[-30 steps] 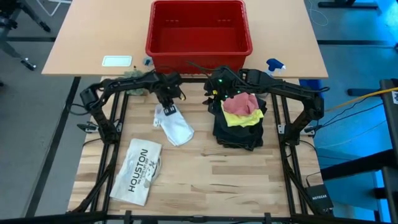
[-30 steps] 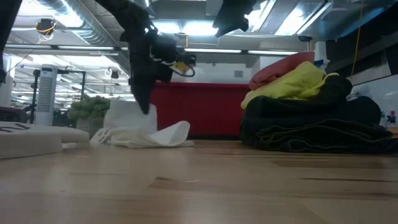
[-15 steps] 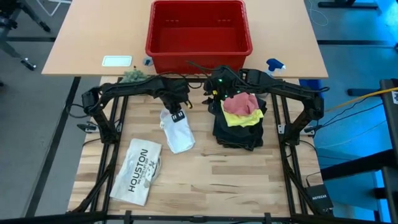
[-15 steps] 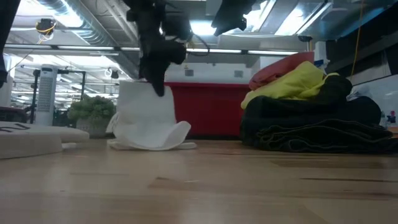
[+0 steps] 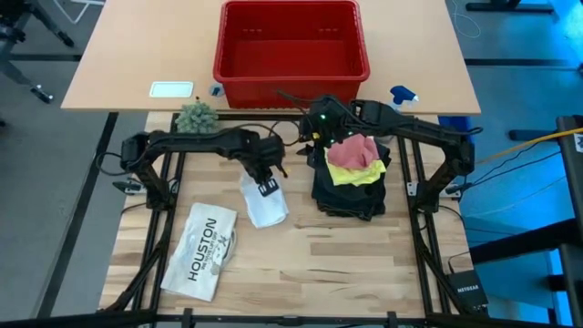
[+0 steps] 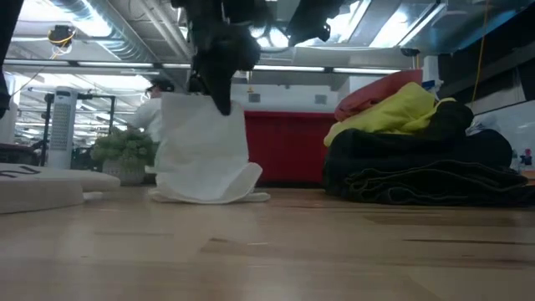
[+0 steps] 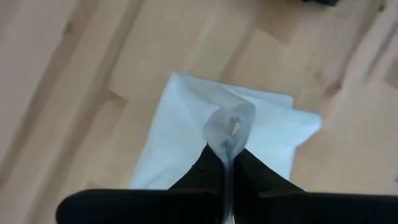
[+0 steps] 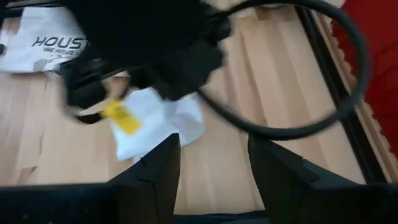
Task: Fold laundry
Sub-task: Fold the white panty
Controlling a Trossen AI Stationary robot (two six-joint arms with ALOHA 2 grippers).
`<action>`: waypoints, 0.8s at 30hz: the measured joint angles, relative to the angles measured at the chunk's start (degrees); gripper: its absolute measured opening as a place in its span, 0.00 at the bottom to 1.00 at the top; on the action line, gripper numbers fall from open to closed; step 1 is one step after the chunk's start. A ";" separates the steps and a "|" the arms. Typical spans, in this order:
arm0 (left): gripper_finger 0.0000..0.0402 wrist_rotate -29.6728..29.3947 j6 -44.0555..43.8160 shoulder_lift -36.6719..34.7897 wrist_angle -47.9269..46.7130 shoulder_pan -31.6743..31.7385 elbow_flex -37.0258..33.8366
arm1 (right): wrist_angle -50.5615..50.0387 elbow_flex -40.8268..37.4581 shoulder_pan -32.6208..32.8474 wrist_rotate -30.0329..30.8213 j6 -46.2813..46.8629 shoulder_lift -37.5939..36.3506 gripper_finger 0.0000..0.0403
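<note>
Left gripper (image 5: 268,185): closed tight on a pinched edge of the white cloth (image 5: 263,205), seen in the left wrist view as a small peak of fabric nipped between the two dark fingers (image 7: 208,167). Position: mid-bench, just left of the garment pile. The cloth hangs from the pinch like a curtain in the low view (image 6: 203,146), its lower hem pooled on the bench (image 5: 301,264).

Step in hand, as judged: carrying the lifted edge across to lay one half over the other. To do it well, keep the pinch closed until the raised edge is directly above the far hem, travel low so the cloth drapes rather than swings, set the edge down flat, and only then let go. The pooled hem must not drag along with the lift, or the fold will come out skewed.

Right gripper (image 8: 211,168): part open, holding nothing, hovering at the rear of the pile near the red basket (image 5: 291,41).

Pile: black trousers (image 5: 351,196) at the bottom, yellow T-shirt (image 5: 357,173) on them, pink cloth (image 5: 351,152) on top; right of centre, untouched.

Houston item (image 5: 202,251): flat at front left, apart from the cloth.

Change from a second ago: the left gripper has moved rightward and toward the front; the cloth, then slumped low and spread, is drawn up taller and narrower. Right arm and pile unchanged.
</note>
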 joint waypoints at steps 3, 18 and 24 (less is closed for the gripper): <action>0.00 -0.04 -2.28 0.13 2.78 -2.43 -0.07 | 0.03 0.00 -1.39 -0.21 0.00 0.00 0.45; 0.00 8.56 -11.41 8.32 15.89 -11.08 -2.69 | -0.83 0.00 -6.18 -4.18 -1.90 0.00 0.45; 0.00 11.61 -12.39 11.76 18.93 -13.38 -2.72 | -0.86 0.00 -6.19 -5.03 -2.94 0.00 0.45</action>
